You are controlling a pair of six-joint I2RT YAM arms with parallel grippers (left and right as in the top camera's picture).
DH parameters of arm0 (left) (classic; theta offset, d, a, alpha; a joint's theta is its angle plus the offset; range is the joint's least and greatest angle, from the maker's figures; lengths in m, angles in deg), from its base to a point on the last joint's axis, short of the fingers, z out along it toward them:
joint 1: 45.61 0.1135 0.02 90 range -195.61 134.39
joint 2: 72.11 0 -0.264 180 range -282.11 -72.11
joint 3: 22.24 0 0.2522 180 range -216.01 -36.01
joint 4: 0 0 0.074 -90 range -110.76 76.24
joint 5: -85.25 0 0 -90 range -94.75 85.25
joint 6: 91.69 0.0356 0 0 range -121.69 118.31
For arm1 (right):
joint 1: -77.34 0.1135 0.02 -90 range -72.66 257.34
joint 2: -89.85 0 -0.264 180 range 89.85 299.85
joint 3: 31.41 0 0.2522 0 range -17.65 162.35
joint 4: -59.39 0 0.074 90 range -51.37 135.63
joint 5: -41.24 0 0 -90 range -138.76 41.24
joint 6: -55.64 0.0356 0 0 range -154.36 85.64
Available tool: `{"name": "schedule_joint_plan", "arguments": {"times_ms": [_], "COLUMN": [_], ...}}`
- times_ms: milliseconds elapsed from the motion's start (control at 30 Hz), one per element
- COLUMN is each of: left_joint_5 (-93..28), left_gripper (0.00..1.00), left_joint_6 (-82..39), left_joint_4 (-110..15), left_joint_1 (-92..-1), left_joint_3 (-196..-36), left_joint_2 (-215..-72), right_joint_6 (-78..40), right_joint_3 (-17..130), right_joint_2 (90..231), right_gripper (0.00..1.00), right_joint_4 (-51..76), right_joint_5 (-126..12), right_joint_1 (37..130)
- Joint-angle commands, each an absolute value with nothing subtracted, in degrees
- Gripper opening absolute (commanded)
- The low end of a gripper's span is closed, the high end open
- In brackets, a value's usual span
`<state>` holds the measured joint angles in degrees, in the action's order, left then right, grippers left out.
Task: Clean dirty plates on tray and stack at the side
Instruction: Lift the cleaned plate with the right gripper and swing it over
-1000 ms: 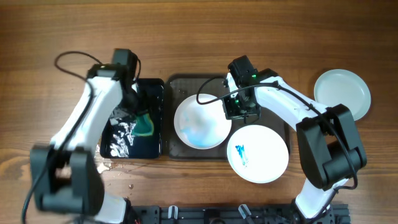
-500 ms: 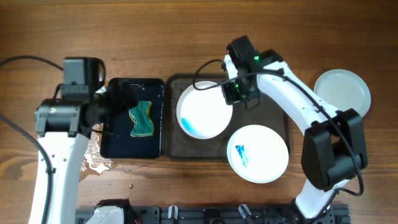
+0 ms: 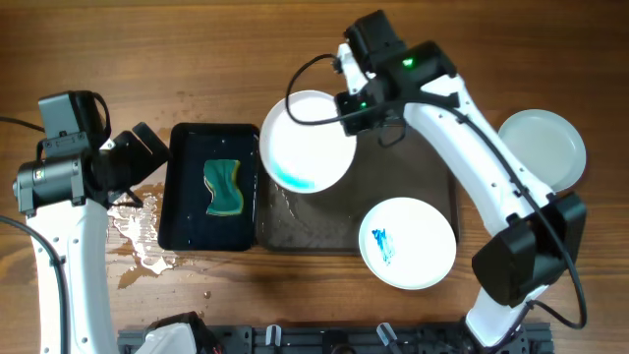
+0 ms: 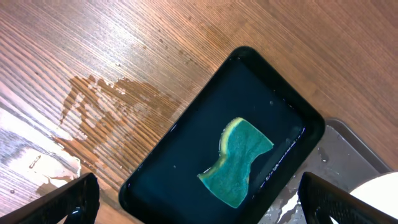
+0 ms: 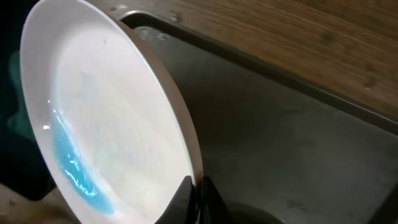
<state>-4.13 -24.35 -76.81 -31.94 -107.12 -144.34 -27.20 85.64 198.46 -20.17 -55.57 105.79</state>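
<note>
Right gripper (image 3: 356, 106) clamped on plate (image 3: 307, 141) rim. Plate now lifted, tilted over 11 o'clock corner of tray (image 3: 324, 224), blue runoff pooling low. Left gripper (image 3: 138, 157) backed off, jaws wide, sponge (image 3: 224, 187) left in basin (image 3: 187, 228) — scrub likely done, stacking next.

Sponge (image 3: 223, 188) in basin (image 3: 185, 228), left of tray (image 3: 329, 224)
</note>
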Motion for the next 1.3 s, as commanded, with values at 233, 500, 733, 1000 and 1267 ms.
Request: {"name": "schedule_joint_plan", "arguments": {"times_ms": [233,500,733,1000,1267], "left_joint_5": [-3.4,-3.6,-6.9,-6.8,-6.8], "left_gripper": [1.00,1.00,1.00,1.00,1.00], "left_joint_6": [-24.9,-24.9,-26.2,-26.6,-26.6], "left_joint_4": [-76.6,-76.6,-76.6,-76.4,-75.5], "left_joint_1": [-31.5,-27.2,-19.0,-18.7,-18.7], "left_joint_3": [-107.7,-107.7,-107.7,-107.7,-107.7], "left_joint_2": [-144.6,-144.6,-144.6,-144.6,-144.6], "right_joint_6": [-25.7,-30.1,-38.9,-55.6,-80.6], "right_joint_3": [87.5,87.5,87.5,87.2,86.8], "right_joint_2": [201.1,201.1,201.1,201.1,201.3], "right_gripper": [0.05,0.05,0.05,0.05,0.05], "right_joint_4": [-7.9,3.5,9.7,15.7,28.6], "right_joint_5": [-57.9,-32.2,-11.7,4.2,2.0], "right_joint_1": [116.6,128.5,137.3,141.1,144.7]}}
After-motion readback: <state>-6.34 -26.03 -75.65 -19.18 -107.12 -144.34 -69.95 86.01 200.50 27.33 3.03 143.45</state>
